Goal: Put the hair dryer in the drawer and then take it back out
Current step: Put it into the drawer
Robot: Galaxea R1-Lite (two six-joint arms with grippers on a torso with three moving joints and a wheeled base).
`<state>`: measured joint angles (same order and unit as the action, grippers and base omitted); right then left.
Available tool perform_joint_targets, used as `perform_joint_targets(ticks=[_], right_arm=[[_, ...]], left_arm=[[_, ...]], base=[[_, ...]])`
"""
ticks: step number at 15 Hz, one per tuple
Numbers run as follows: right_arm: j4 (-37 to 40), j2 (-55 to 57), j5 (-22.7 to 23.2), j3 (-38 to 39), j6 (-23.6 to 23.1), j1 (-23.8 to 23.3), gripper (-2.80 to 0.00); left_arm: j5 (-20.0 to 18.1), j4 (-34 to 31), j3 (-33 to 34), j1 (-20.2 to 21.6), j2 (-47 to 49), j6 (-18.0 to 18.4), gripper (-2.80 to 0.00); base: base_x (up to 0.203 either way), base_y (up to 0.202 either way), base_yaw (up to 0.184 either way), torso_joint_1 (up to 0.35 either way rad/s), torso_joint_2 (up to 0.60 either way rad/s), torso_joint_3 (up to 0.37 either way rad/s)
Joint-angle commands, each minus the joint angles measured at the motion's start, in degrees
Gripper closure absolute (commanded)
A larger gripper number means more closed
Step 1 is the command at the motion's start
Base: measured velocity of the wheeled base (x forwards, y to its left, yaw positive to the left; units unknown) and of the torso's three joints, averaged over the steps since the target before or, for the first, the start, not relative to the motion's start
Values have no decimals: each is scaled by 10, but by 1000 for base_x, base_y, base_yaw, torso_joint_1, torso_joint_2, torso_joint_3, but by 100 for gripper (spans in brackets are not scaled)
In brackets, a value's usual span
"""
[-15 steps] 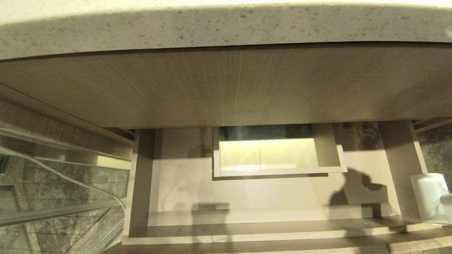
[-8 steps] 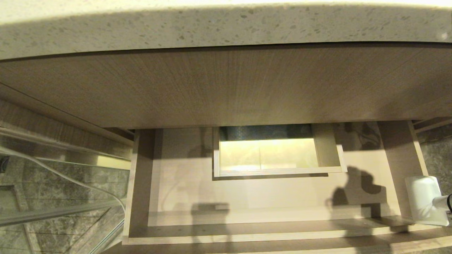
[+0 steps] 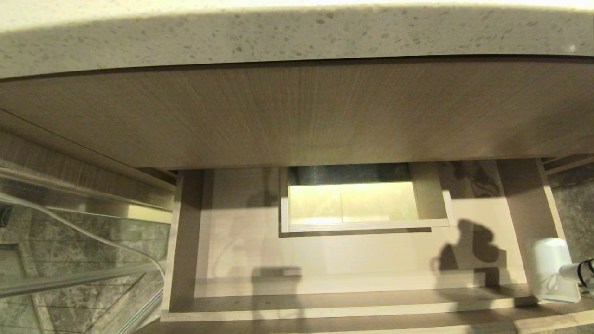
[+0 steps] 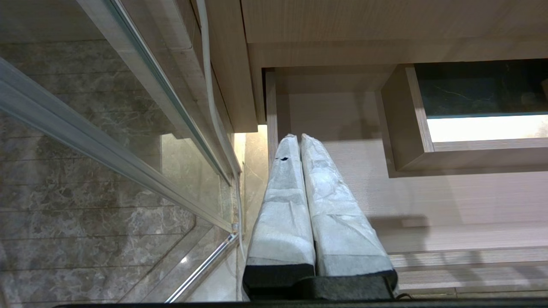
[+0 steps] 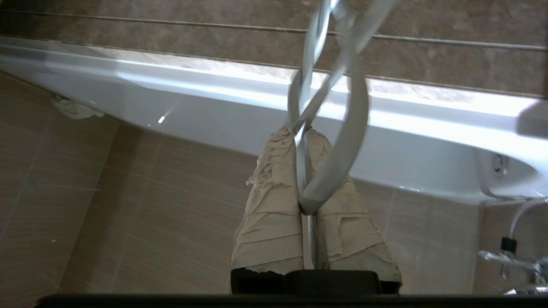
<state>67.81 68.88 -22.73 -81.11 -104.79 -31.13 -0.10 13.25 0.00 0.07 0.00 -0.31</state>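
Two grippers to log, one busy. Right gripper (image 5: pixel 302 132) has its cloth-wrapped fingers (image 5: pixel 274 205) pressed together on the pale cord (image 5: pixel 342 141) of the hair dryer (image 3: pixel 552 269); cord loops rise out from between the fingertips, one flat strand pinched in the seam and a loop sitting against the fingers lower down. Behind it in the right wrist view: a white bathtub rim (image 5: pixel 171 98), brown tiled wall (image 5: pixel 107 214), a metal shower hose (image 5: pixel 524 211) at the edge. Head view shows the dryer's tapered white head at the far right, hanging just above and at the right side wall of the drawer (image 3: pixel 352 264), near its front right corner, dark neck ring (image 3: pixel 585 271) at the frame edge; whether it touches the wall can't be told. The gripper itself is out of the head view. Drawer stands pulled open, wide and shallow, pale wood grain, with the boxed cut-out (image 3: pixel 362 204) in the middle showing a bright lit floor below; nothing lies on the drawer floor, only shadows, one dark blob shadow right of the cut-out. Taller wood-grain panel (image 3: pixel 297 116) above, speckled stone countertop edge (image 3: pixel 297 37) over that. Left gripper (image 4: pixel 299 139) parked over the drawer's left side, white-wrapped fingers (image 4: pixel 282 205) closed flat against each other, holding nothing. Glass panel with metal frame (image 4: pixel 128 141) and a white cable (image 4: pixel 209 85) run along the left; grey marble floor (image 4: pixel 64 239) under the glass.
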Motion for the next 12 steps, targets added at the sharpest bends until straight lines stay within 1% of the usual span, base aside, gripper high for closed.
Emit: perform_joint_targets(ticks=[1, 5, 12], right_arm=[[5, 2, 1, 11, -6, 0, 0], [3, 1, -1, 33, -7, 0, 0], [-30, 6, 3, 72, -2, 1, 0]], left_arm=[[0, 1, 23, 0, 0, 0, 0], [0, 1, 23, 0, 0, 0, 0], [0, 1, 23, 0, 0, 0, 0]], base=[[0, 0, 0, 0, 0, 0], [0, 0, 0, 0, 0, 0], [0, 0, 0, 0, 0, 0]])
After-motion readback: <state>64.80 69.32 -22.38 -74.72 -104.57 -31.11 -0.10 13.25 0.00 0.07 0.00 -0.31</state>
